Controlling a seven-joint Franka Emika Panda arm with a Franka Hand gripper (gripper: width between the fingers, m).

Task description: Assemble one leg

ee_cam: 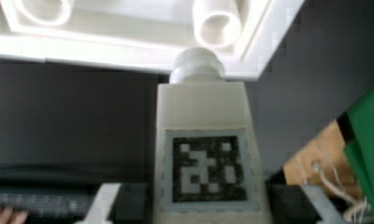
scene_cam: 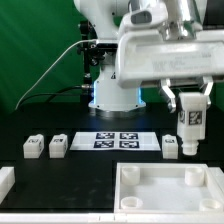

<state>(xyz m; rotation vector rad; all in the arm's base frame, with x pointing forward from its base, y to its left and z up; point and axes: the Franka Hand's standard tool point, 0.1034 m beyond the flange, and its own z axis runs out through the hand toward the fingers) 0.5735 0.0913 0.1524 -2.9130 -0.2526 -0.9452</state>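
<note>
My gripper [scene_cam: 190,128] is shut on a white leg [scene_cam: 190,122] with a black-and-white tag and holds it upright in the air. It hangs just behind the far right part of the large white square panel [scene_cam: 170,187]. In the wrist view the held leg [ee_cam: 203,140] fills the middle, its tip near the panel's edge [ee_cam: 148,40], with a dark finger [ee_cam: 77,205] beside it. Another leg [scene_cam: 170,146] lies on the table just at the exterior view's left of the held one. Two more legs [scene_cam: 34,148] [scene_cam: 58,147] lie at the exterior view's left.
The marker board [scene_cam: 116,141] lies flat in the middle of the black table, in front of the arm's base [scene_cam: 115,95]. A white part [scene_cam: 5,181] lies at the exterior view's left edge. A green curtain hangs behind.
</note>
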